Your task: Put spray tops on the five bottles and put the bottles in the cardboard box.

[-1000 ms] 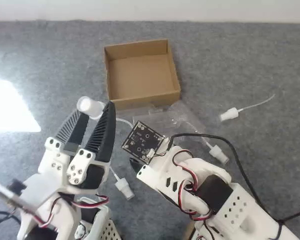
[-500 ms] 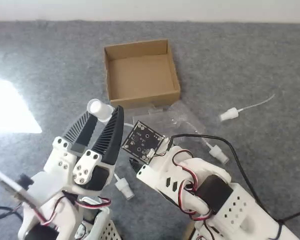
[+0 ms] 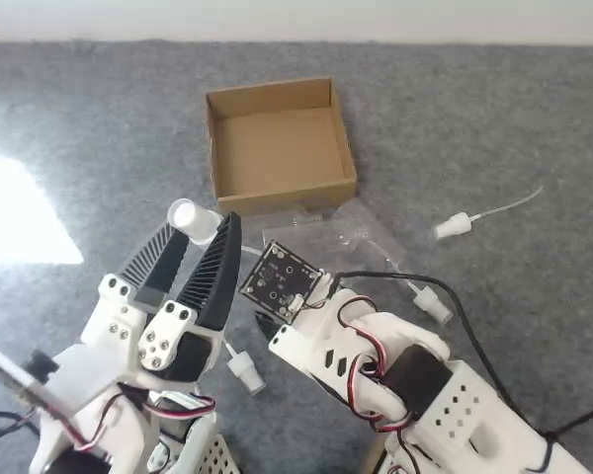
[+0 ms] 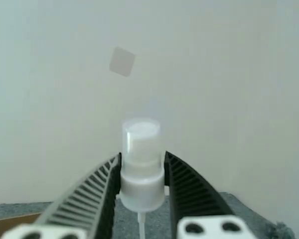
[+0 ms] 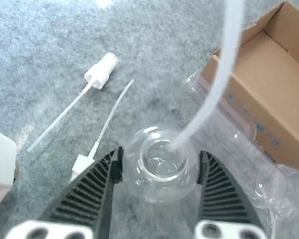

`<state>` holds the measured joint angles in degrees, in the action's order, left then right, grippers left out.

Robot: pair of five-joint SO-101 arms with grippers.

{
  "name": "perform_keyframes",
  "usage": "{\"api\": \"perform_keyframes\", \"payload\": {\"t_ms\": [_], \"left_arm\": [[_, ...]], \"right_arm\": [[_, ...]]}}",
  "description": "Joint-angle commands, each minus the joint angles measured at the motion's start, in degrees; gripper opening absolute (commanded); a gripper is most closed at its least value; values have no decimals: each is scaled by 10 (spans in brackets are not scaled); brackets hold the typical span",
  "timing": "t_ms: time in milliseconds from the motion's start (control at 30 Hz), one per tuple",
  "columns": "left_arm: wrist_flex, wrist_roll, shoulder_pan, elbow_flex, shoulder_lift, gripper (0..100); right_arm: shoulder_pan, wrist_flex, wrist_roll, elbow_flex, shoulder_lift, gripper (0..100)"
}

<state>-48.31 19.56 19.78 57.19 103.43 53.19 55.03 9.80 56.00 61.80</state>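
Bottle [image 5: 159,172] clenched in your right gripper [image 5: 158,158], dip tube [image 5: 217,79] tip reaching its mouth. Your left gripper [image 3: 206,235], grasping spray top [image 3: 188,214], has shifted toward right arm: alignment nearly set, you likely lower next. Loose spray top [image 3: 453,226] on carpet farther out; cardboard box [image 3: 282,193] beyond.
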Motion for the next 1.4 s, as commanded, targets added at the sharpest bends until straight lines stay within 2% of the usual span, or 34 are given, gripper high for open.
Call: {"api": "perform_keyframes", "payload": {"t_ms": [0, 267, 1200, 1367], "left_arm": [[-4, 3, -1, -29, 11, 55], [-43, 4, 0, -37, 11, 55], [-45, 2, -1, 12, 11, 55], [-47, -56, 0, 20, 11, 55]], "right_arm": [[-5, -22, -1, -4, -6, 125], [-7, -22, 0, -5, 0, 125], [-7, -21, -1, -5, 0, 125], [-23, -21, -1, -8, 1, 125]]}}
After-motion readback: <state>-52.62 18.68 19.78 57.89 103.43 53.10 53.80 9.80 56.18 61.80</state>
